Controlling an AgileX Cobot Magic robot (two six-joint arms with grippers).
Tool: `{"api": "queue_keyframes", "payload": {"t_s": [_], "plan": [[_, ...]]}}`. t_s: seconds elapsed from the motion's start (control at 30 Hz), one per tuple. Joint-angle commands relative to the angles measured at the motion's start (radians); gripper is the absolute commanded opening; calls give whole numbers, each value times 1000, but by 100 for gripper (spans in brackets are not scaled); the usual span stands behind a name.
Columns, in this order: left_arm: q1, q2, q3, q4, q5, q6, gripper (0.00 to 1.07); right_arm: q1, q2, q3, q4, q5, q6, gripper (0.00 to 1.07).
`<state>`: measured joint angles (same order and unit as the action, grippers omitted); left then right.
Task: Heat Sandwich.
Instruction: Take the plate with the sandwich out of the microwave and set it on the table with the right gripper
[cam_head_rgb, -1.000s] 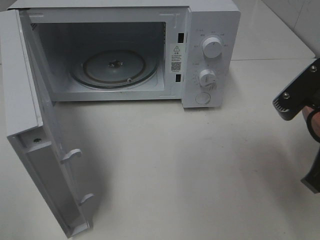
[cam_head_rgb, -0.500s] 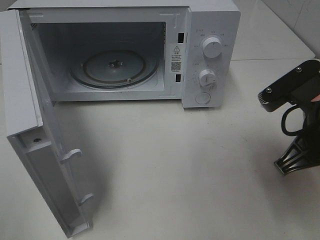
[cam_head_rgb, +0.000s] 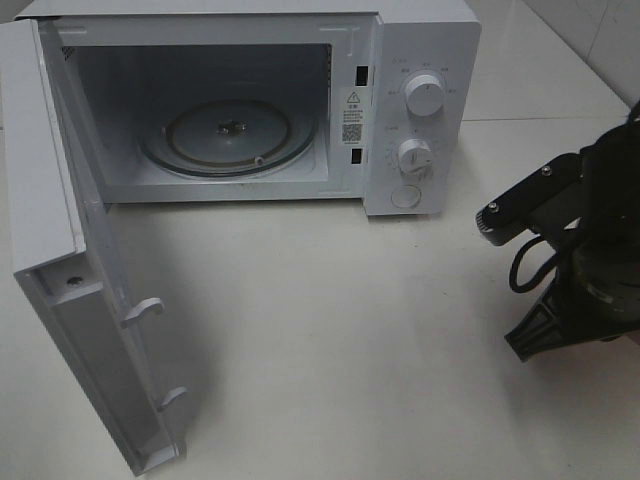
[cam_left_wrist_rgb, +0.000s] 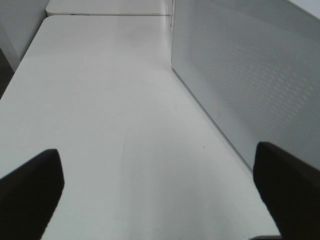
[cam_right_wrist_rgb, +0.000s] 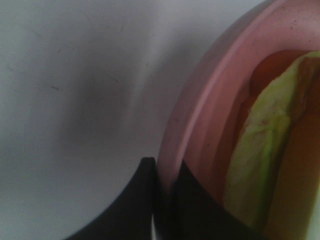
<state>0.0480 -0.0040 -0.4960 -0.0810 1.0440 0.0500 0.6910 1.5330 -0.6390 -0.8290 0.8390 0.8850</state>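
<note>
A white microwave (cam_head_rgb: 300, 100) stands at the back of the tabletop (cam_head_rgb: 350, 340) with its door (cam_head_rgb: 70, 270) swung wide to the left, showing a bare glass turntable (cam_head_rgb: 228, 135) in the cavity. Two round knobs (cam_head_rgb: 424, 97) and a button (cam_head_rgb: 405, 196) sit on the panel on its right side. The right arm (cam_head_rgb: 580, 250) hangs over the tabletop at the right edge of the high view, well apart from the microwave; its claw cannot be made out from there. In the right wrist view the right claw (cam_right_wrist_rgb: 162, 200) is pinched narrow on the rim of a pink plate (cam_right_wrist_rgb: 200, 100), one dark finger outside the rim and one inside. The sandwich (cam_right_wrist_rgb: 265, 150) lies on that plate, seen very close and blurred: pale yellow-green filling against orange-brown. It is hidden in the high view. The left claw (cam_left_wrist_rgb: 160, 195) is spread wide and holds nothing; its two dark fingers (cam_left_wrist_rgb: 30, 190) frame bare tabletop just beside the outer face of the microwave's open door.
</note>
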Motion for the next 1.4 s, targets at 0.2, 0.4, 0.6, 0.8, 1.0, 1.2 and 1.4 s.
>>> {"api": "queue_keyframes", "payload": {"t_s": [0.2,0.4,0.6,0.8,1.0,1.2,1.4], "plan": [[-6,-24,2,-8,-8,0,98,-74,115,-6,-61,-86,65,3],[-6,-24,2,-8,-8,0,98,-108,162,-7,-94,-132,98,3],[-6,-24,2,-8,-8,0,98,-125,202,-8,-129,-166,125,3],[-6,-24,2,-8,-8,0,98,-133,269,-26,-147,-181,142,3],[-6,-24,2,-8,-8,0,98,-133,298,-26,-149,-216,143,4],[-6,-24,2,-8,-8,0,98,-133,298,-26,-146,-229,143,8],[-6,-24,2,-8,-8,0,98,-133,291,-27,-133,-229,142,18]]}}
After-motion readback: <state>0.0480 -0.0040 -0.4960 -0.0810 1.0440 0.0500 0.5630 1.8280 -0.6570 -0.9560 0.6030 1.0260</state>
